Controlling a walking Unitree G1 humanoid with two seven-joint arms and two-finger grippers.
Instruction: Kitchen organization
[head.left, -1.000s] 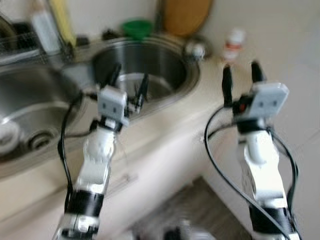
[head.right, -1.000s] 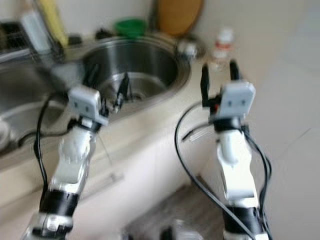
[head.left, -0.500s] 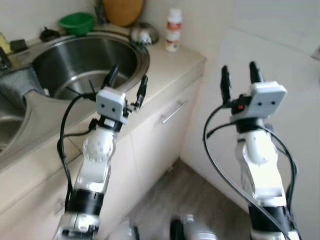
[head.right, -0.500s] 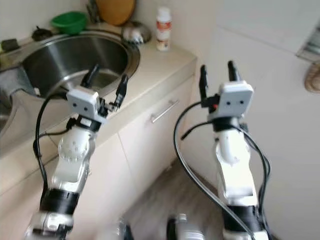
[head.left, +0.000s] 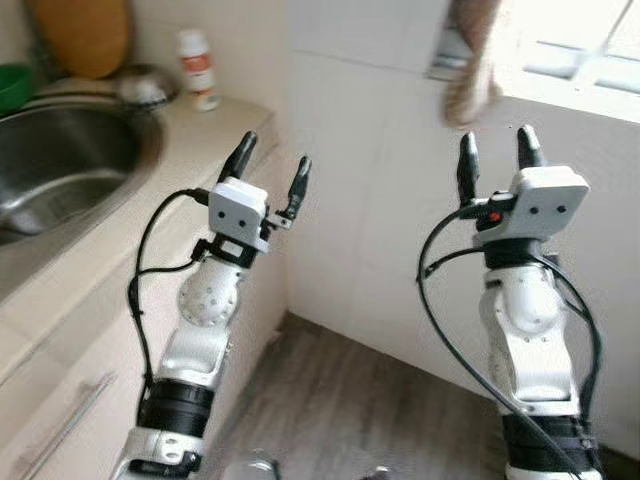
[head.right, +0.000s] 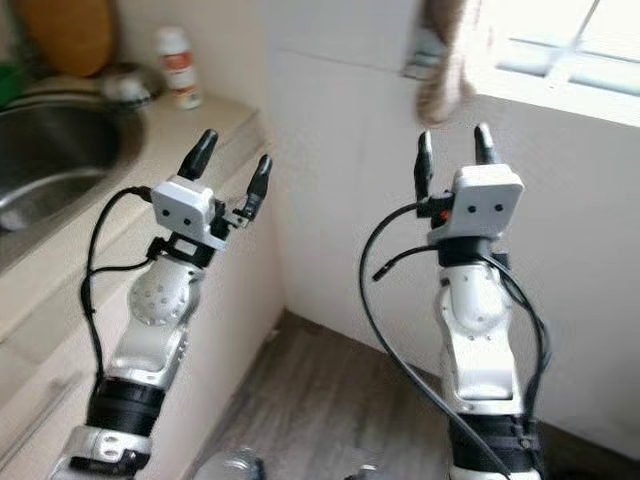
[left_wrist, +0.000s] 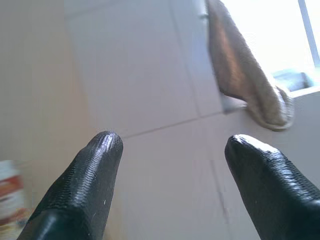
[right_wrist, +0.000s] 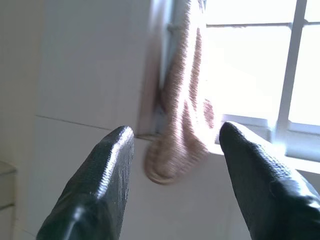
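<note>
Swung rightward, the camera now faces a hanging cloth (head.left: 468, 70); both grippers' jaws remain spread, empty.

No readable text anywhere. The white bottle (head.left: 197, 68) on the counter has a red label, too blurred to read.

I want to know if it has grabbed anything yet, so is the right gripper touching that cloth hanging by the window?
Apart. In the right wrist view the right gripper has its jaws spread and holds nothing; the cloth hangs beyond it against the wall.
</note>
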